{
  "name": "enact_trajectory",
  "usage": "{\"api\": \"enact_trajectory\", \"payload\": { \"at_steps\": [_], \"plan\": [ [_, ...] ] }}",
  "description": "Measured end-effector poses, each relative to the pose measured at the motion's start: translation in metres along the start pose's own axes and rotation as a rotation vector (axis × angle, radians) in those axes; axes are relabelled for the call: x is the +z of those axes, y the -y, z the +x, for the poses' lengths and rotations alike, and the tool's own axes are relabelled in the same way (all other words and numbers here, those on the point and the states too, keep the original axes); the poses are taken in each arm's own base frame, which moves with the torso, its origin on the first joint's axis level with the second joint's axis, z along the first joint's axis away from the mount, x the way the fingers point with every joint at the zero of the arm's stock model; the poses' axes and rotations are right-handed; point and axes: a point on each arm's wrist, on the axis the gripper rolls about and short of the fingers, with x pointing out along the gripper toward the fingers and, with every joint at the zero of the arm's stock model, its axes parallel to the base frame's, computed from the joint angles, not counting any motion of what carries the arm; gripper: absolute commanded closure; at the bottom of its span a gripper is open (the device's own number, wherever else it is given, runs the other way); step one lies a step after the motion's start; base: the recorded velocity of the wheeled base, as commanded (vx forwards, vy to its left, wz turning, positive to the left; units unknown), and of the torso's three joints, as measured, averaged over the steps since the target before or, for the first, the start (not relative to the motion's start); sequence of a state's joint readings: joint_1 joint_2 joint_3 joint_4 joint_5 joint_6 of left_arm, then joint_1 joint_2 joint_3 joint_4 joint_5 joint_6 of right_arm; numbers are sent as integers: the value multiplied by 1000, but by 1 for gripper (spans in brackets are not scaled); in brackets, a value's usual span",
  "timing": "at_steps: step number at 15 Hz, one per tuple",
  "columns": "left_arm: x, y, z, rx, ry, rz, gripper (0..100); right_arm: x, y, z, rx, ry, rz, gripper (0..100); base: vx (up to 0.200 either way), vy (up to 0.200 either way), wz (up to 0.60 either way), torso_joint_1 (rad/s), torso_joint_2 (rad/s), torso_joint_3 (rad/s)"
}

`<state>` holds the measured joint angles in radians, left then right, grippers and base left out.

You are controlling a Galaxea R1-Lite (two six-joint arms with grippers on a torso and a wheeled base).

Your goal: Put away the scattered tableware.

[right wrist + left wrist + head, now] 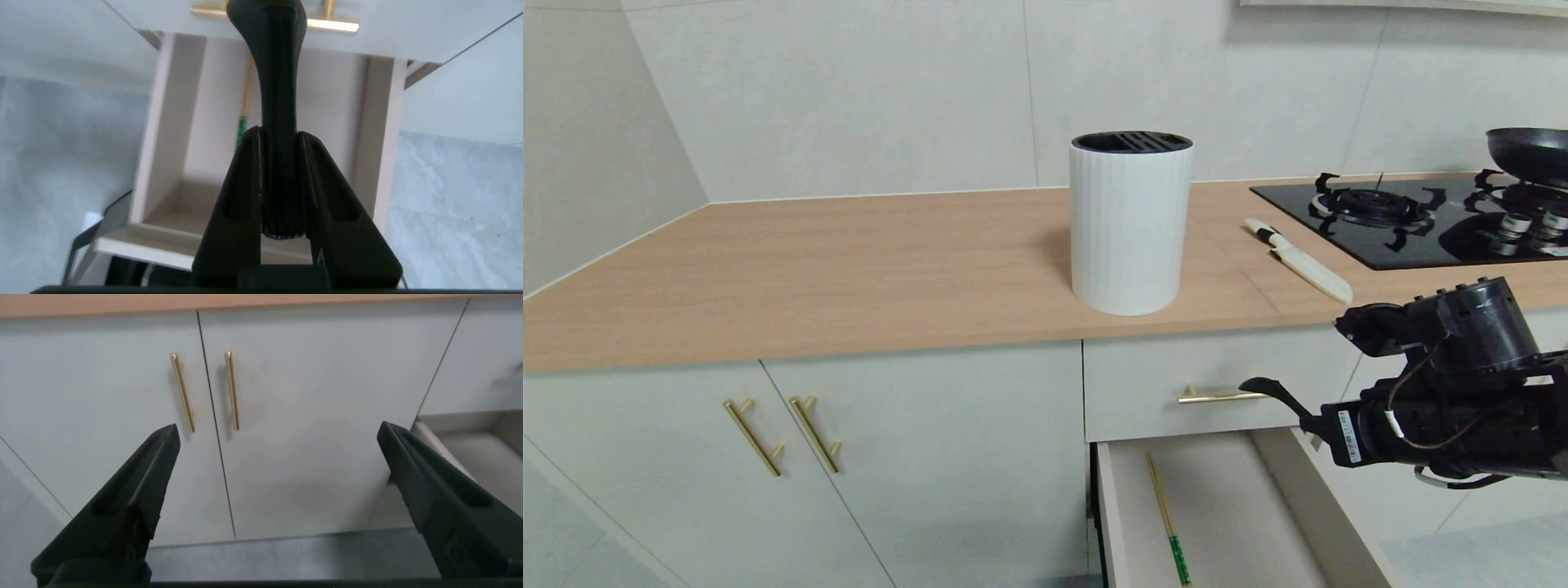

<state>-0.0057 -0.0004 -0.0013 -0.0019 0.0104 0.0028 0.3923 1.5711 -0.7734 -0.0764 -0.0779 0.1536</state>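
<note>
My right gripper hangs above the open drawer, shut on a black utensil whose slim curved end sticks out past the fingers toward the cabinet. Inside the drawer lies a pair of wooden chopsticks with green ends. A cream knife lies on the wooden counter, right of a white ribbed utensil holder with a black slotted top. My left gripper is open and holds nothing, low in front of the cabinet doors.
A black gas hob with a dark pan takes the counter's far right. The shut drawer above the open one has a gold handle close to the utensil's tip. Two gold handles mark the cabinet doors.
</note>
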Motion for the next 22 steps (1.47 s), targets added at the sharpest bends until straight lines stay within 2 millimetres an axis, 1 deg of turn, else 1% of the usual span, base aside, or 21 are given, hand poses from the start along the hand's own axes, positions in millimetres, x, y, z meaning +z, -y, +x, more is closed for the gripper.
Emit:
{"api": "enact_trajectory", "payload": {
  "at_steps": [6,10,12,17,20,22],
  "plan": [
    [0,0,0,0,1,0,0,-1,0,3,-1,-9,-2,100,0,0,0,-158,462,303],
    [0,0,0,-1,2,0,0,-1,0,4,-2,-13,-1,100,0,0,0,-101,431,316],
    [0,0,0,0,0,0,0,-1,0,5,-3,-16,-2,100,0,0,0,-37,178,137],
    [0,0,0,0,0,0,0,-2,0,6,-3,-21,-2,100,0,0,0,-2,24,19],
    [0,0,0,0,1,0,0,-1,-1,16,-3,-13,0,100,0,0,0,0,0,0],
    [0,0,0,0,1,0,0,-3,-2,33,-6,-25,0,100,0,0,0,0,0,0]
  ]
}}
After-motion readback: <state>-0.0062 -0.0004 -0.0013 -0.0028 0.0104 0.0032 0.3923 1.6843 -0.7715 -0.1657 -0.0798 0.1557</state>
